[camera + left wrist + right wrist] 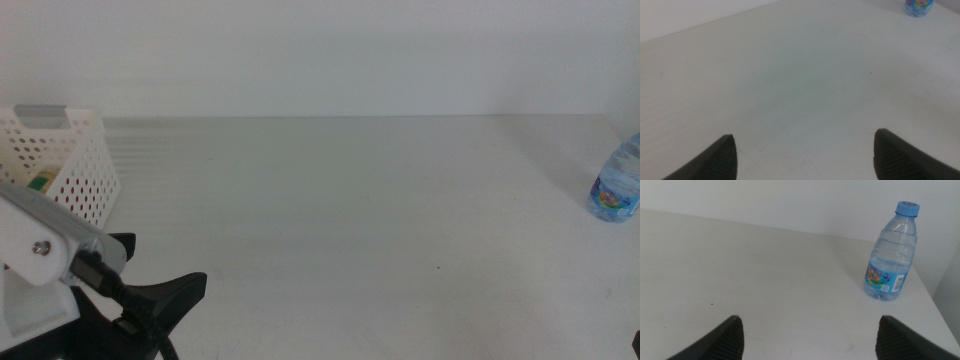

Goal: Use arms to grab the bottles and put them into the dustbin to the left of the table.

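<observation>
A small clear water bottle (615, 190) with a blue cap and blue label stands upright at the table's far right edge. It also appears in the right wrist view, bottle (890, 255), ahead of my right gripper (807, 337), whose jaws are wide open and hold nothing. My left gripper (160, 262) hovers high at the front left, just beside the dustbin (70, 165), a white perforated basket. In its wrist view the left gripper (805, 155) is open and empty over bare table, with the bottle (919, 6) far off. Something green (40, 182) shows inside the basket.
The white-grey table (350, 220) stretches between the basket and the bottle. A white wall runs behind its back edge. The table's right edge lies just past the bottle.
</observation>
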You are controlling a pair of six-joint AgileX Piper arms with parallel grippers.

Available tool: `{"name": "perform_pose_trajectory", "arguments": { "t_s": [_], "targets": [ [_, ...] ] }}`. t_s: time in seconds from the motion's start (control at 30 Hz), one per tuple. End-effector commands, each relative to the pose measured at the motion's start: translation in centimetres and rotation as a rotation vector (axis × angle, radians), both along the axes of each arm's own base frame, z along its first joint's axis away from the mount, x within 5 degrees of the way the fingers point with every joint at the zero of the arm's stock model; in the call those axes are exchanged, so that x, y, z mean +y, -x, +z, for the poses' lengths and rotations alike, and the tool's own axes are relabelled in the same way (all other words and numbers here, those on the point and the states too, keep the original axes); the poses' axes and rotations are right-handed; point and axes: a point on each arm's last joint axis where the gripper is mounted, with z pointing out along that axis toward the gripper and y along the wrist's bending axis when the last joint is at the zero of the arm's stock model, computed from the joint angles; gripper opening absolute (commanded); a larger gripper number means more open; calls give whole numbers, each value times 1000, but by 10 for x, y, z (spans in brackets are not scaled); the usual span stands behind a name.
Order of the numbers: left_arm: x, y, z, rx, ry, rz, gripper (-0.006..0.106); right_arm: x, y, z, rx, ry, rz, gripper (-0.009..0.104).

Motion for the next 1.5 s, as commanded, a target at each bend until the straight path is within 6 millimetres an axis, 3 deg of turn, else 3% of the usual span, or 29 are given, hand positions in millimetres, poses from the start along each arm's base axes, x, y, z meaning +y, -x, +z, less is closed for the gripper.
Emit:
{"name": "perform_pose_trajectory", "arguments": {
  "t_s": [0.0,0.1,0.33,0.57,0.73,1.1,1.47],
  "targets": [
    [-1,-2,16,-76,75,15,89,-1,2,12,-102,-5,-6,72],
    [-1,-2,16,-76,75,15,89,0,1,20,-69,-5,-3,72],
    [-1,-2,16,-76,75,15,89,1,-12,61,61,12,3,72],
    [-1,-2,16,-76,75,15,89,4,-49,109,121,28,2,72],
    [-1,-2,16,-76,75,15,89,5,-75,120,103,24,-2,72],
    [-1,-2,16,-76,75,15,89,7,-111,109,-19,18,-20,72],
    [-1,-2,16,-75,75,15,89,3,-121,40,-37,-16,-74,72]
  ]
}}
